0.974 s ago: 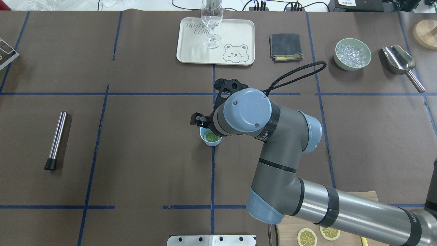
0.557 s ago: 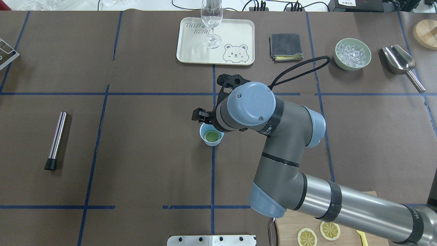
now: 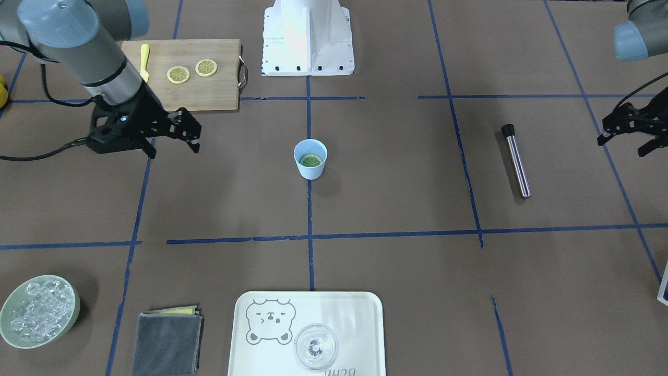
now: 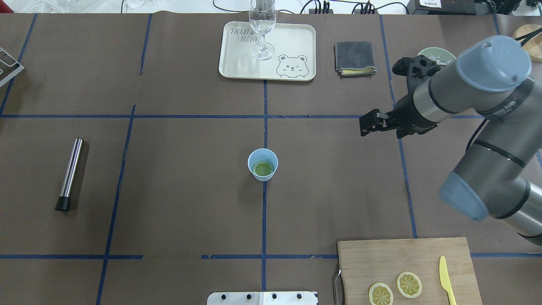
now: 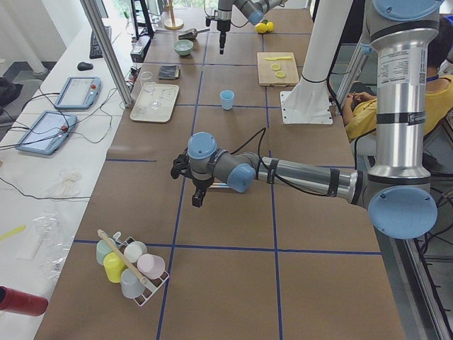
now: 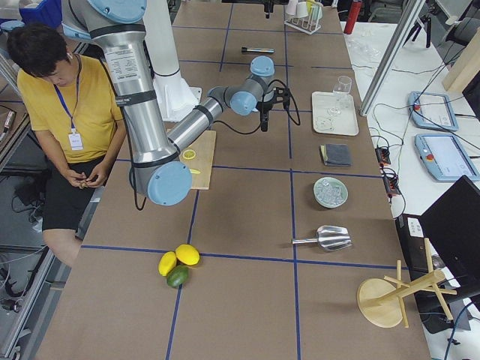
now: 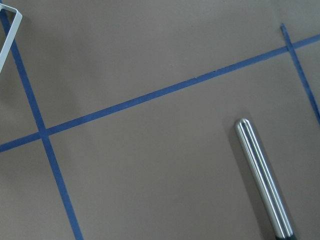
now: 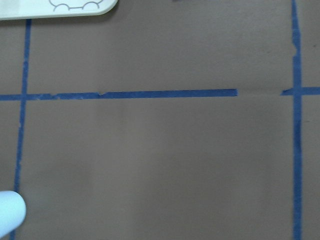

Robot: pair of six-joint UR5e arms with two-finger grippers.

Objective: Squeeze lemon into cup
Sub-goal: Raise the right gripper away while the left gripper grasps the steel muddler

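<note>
The small light-blue cup (image 4: 263, 164) stands upright at the table's middle on a blue tape line, also seen in the front view as the cup (image 3: 310, 159). A lemon slice (image 4: 263, 169) lies flat inside it, away from both grippers. My right gripper (image 3: 174, 148) hangs open and empty, well off to the cup's side; overhead, the right gripper (image 4: 383, 129) is to the cup's right and farther back. My left gripper (image 3: 623, 145) hovers open and empty over the table, just beyond the steel rod. The right wrist view catches only the cup's edge (image 8: 10, 215).
A cutting board (image 4: 402, 258) at the near right carries two lemon slices (image 4: 380, 293) and a yellow knife (image 4: 444, 279). A steel rod (image 4: 70, 173) lies at the left. At the back are a tray (image 4: 237, 59) with a glass (image 4: 262, 29), a grey cloth (image 4: 354, 58) and an ice bowl (image 3: 39, 310).
My right arm has swung away from above the cup, to the right and toward the table's back. The lemon slice stays in the cup, now fully uncovered.
</note>
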